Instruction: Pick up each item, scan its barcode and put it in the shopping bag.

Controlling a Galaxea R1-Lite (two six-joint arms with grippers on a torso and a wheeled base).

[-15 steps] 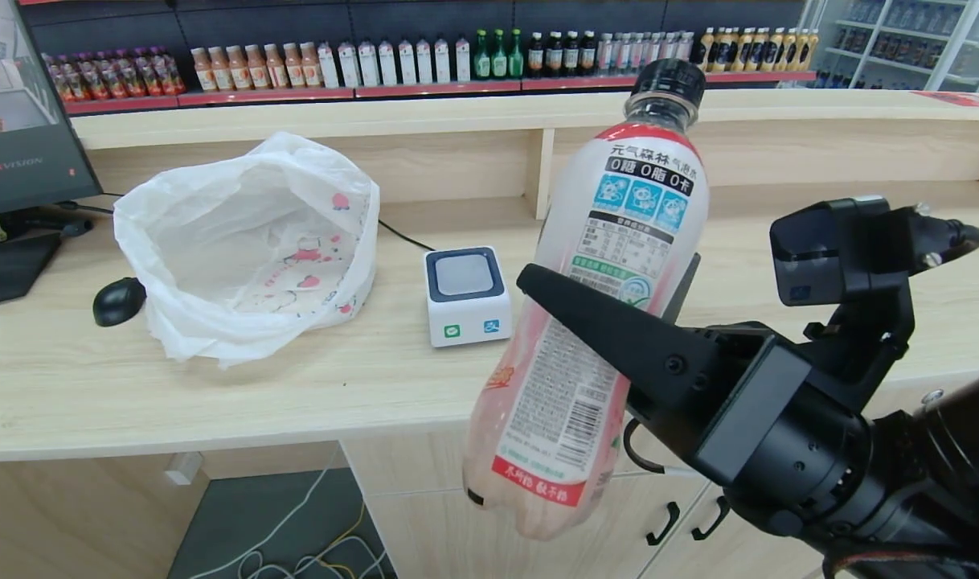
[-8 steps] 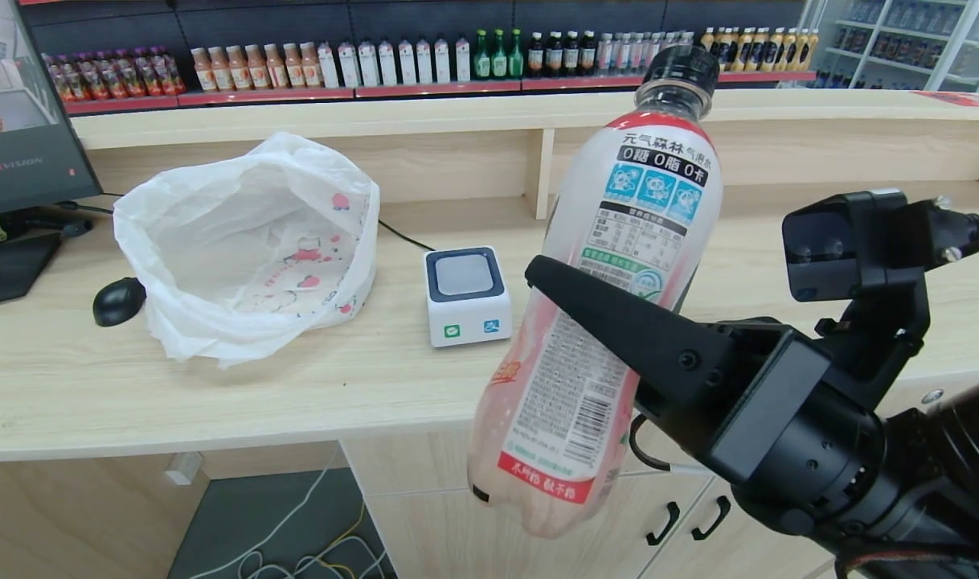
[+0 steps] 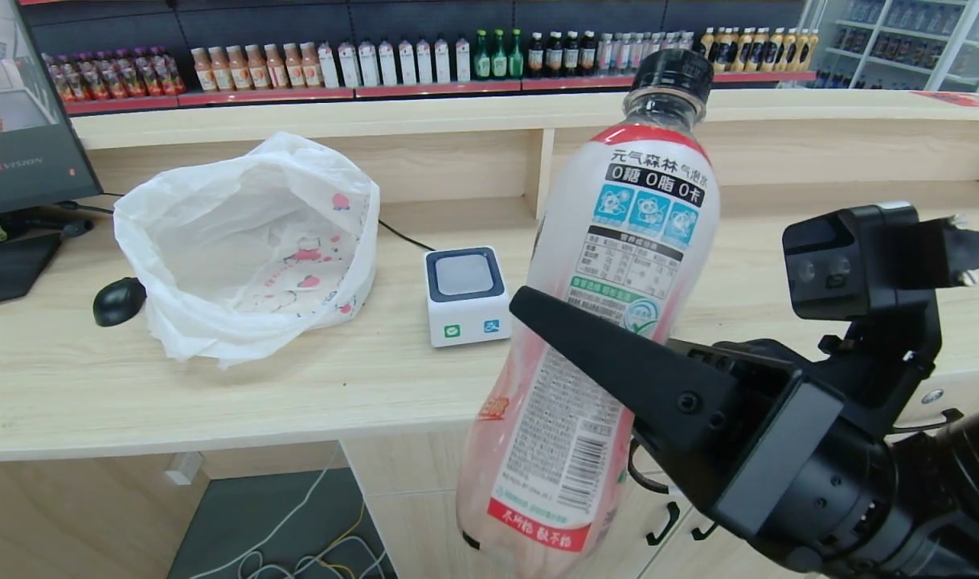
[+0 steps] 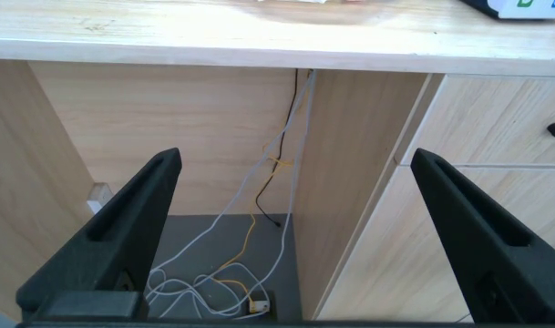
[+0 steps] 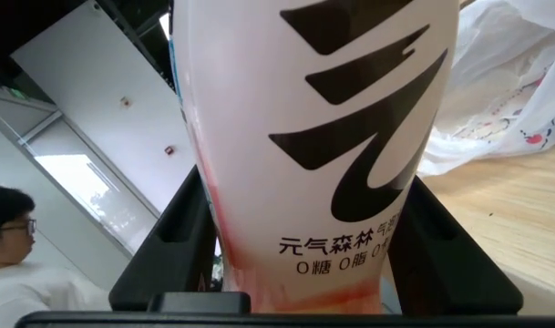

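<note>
Pink plastic bottle: clamped mid-body by R gripper, tilted, over counter front edge, right of scanner. L gripper spread wide, empty. Risk: barcode faces away from scanner; when you turn it, slick label may slip, giving misread or drop.

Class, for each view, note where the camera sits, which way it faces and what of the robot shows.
Head view: on the head, facing down at counter, shopping bag, scanner; right gripper holds the bottle.
Left wrist view: low, facing under the counter at cables; open left gripper.
Right wrist view: behind the bottle, facing the shopping bag; right gripper flanks the bottle.
Shared: head and right wrist views show bottle and shopping bag.
</note>
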